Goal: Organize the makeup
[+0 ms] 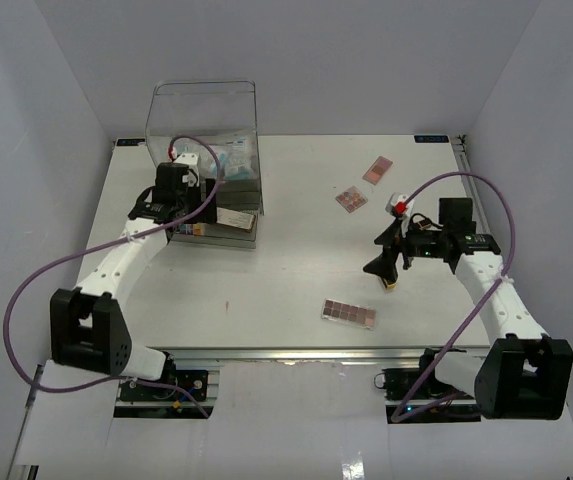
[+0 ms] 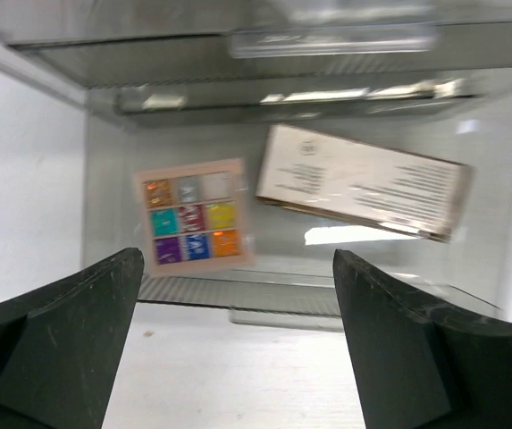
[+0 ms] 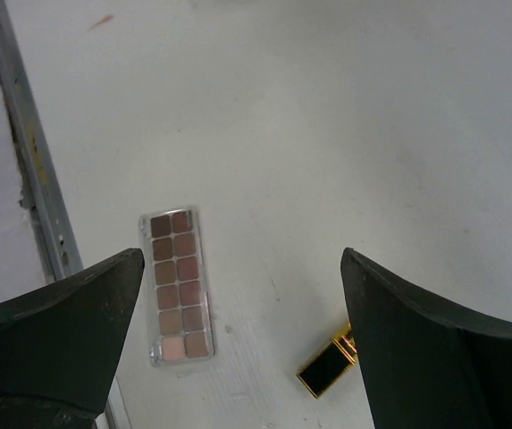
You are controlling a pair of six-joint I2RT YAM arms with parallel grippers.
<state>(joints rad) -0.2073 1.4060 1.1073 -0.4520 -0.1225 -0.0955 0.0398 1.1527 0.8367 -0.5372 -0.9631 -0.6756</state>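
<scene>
My left gripper (image 2: pixel 238 340) is open and empty, over the table in front of the clear plastic box (image 1: pixel 204 115). Through the drawer's open top I see a small palette of bright colours (image 2: pixel 192 219) and a flat case with a white printed label (image 2: pixel 361 181). Blue-white packets (image 1: pixel 234 158) lie deeper in the box. My right gripper (image 3: pixel 242 349) hangs open above the table. Under it lie a long brown eyeshadow palette (image 3: pixel 175 286) and a black-gold tube (image 3: pixel 327 366), the tube close to its right finger. Two pink palettes (image 1: pixel 377 169) (image 1: pixel 351 199) lie further back.
The table's metal front rail (image 3: pixel 32 170) runs just left of the long palette (image 1: pixel 348 314). White walls close in the table on three sides. The box's front rim (image 2: pixel 264 295) stands right ahead of my left fingers.
</scene>
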